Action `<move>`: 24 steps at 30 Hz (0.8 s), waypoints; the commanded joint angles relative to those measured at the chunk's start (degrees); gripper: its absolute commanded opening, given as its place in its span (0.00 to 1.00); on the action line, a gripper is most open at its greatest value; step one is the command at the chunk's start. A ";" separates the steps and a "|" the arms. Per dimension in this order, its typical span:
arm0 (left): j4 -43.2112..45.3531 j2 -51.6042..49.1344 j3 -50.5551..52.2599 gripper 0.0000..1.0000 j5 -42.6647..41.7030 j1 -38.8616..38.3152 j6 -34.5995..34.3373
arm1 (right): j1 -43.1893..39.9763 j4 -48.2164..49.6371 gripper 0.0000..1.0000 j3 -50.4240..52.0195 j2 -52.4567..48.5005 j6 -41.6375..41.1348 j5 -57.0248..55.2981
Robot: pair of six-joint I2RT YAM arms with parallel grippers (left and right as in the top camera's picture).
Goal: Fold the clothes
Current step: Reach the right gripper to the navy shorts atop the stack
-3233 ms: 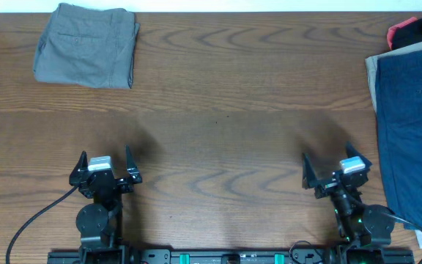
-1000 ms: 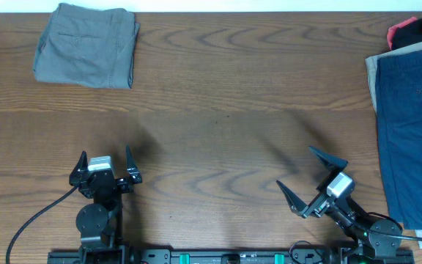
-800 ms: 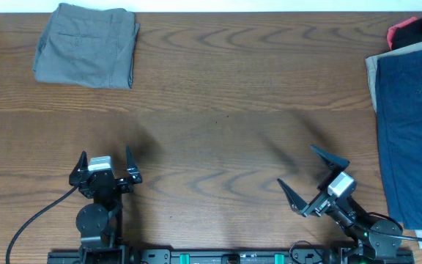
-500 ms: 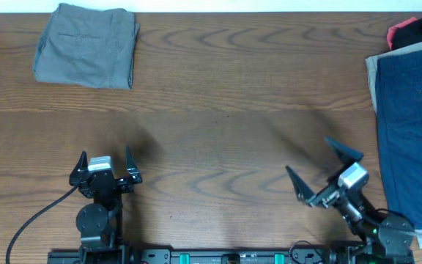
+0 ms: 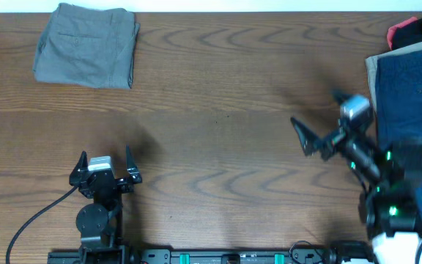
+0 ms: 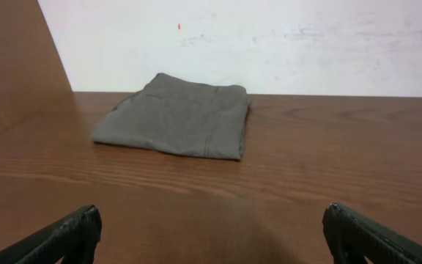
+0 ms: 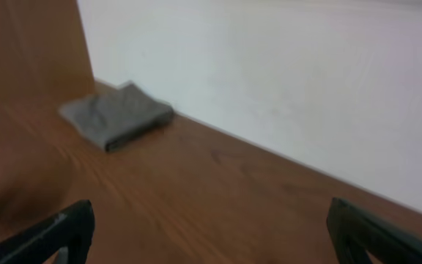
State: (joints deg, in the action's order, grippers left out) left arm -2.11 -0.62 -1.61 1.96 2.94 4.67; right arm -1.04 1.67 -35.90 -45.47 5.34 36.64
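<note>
A dark navy blue pair of shorts [image 5: 410, 110] lies flat at the table's right edge, on top of a beige pair [image 5: 371, 73]. A grey-olive pair [image 5: 86, 45], folded, lies at the far left; it also shows in the left wrist view [image 6: 174, 116] and, blurred, in the right wrist view [image 7: 116, 114]. My right gripper [image 5: 319, 119] is open and empty, raised above the table just left of the navy shorts and pointing left. My left gripper [image 5: 105, 163] is open and empty, raised above the table at the front left.
A red and black garment [image 5: 415, 29] lies at the far right corner behind the beige pair. A white wall [image 6: 269, 44] runs along the table's far edge. Bare wood lies between the two piles.
My right arm has lifted from its lower spot at the front right and swung up and back, now beside the navy shorts. The left arm has not moved.
</note>
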 commanded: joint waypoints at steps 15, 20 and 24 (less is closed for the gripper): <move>-1.64 0.39 1.38 0.98 1.51 0.26 -0.28 | 0.68 -31.06 0.99 -36.20 -38.25 16.15 -42.93; -1.64 0.39 1.38 0.98 1.51 0.26 -0.28 | 0.52 -27.56 0.99 -36.20 -42.18 16.11 -48.61; -1.64 0.39 1.38 0.98 1.53 0.26 -0.26 | -1.99 -23.63 0.99 -36.20 -46.93 16.11 -56.59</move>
State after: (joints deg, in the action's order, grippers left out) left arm -2.13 -0.62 -1.61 1.96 2.94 4.67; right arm -0.67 -23.33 -70.89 -89.34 20.62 -11.44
